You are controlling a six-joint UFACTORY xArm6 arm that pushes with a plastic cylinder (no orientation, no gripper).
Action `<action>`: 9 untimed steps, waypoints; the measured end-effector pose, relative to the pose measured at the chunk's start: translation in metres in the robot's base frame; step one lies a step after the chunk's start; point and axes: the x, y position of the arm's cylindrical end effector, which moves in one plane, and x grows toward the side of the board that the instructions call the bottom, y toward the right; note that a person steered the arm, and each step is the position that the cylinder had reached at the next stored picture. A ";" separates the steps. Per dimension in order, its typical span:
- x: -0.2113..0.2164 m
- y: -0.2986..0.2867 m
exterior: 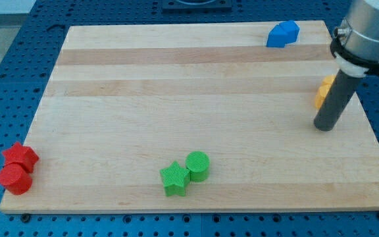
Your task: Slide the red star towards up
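the red star (20,156), five-pointed and ridged, was seen touching the red cylinder (14,178) at the board's (176,92) left edge, well apart from my tip (323,127), which held nothing.

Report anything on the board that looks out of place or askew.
Nothing looks damaged. The red star and red cylinder sit touching at the board's left edge, near its lower corner. My tip is far right, beside the yellow block.

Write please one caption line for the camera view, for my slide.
My tip rests at the view's right beside the yellow block, far from the red star at the board's lower-left corner.
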 end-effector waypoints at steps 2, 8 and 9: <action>-0.013 -0.155; 0.122 -0.350; 0.129 -0.360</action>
